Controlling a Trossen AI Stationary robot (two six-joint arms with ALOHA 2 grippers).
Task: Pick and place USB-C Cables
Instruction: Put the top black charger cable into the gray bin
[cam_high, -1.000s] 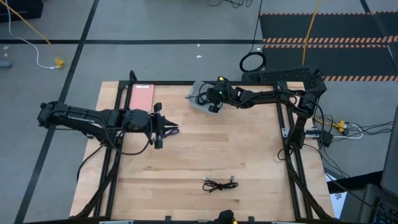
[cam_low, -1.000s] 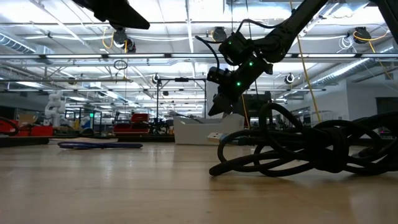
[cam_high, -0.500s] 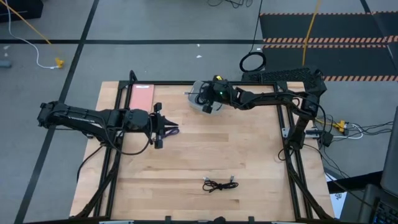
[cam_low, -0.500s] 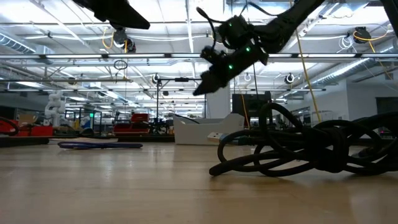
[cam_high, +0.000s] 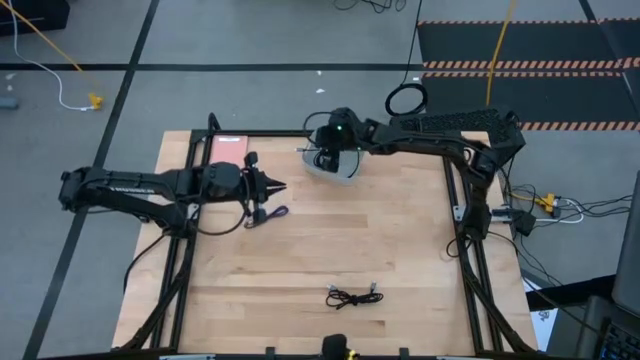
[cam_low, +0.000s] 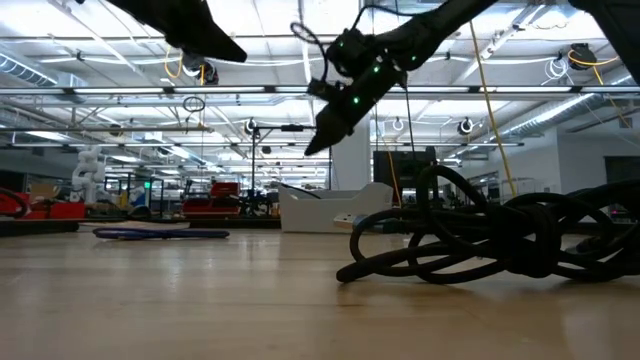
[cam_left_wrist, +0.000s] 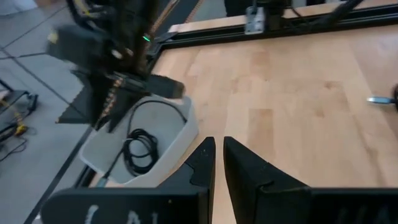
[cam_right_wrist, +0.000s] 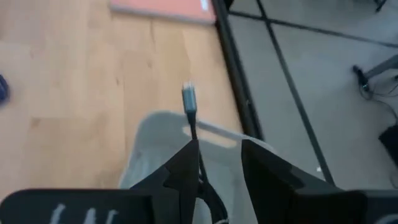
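The right gripper (cam_high: 327, 155) was held above the white tray (cam_high: 345, 172) at the table's far edge. In the right wrist view a black cable (cam_right_wrist: 190, 112) was seen lying in the tray below the parted, empty fingers (cam_right_wrist: 181, 163), its plug end sticking out over the tray. A black coil (cam_left_wrist: 139, 149) was seen lying in the tray in the left wrist view. The blue-purple cable (cam_high: 272, 213) was seen flat on the wood just beside the left gripper (cam_high: 276, 187), whose fingers were nearly together and empty. A second black cable (cam_high: 354, 296) lay near the front edge, well apart from both grippers.

Compared with a second earlier, the right gripper had been shifted further over the tray and raised, and the left gripper had been moved sideways at the same height.

The low view alone showed the right gripper held high above the tray.
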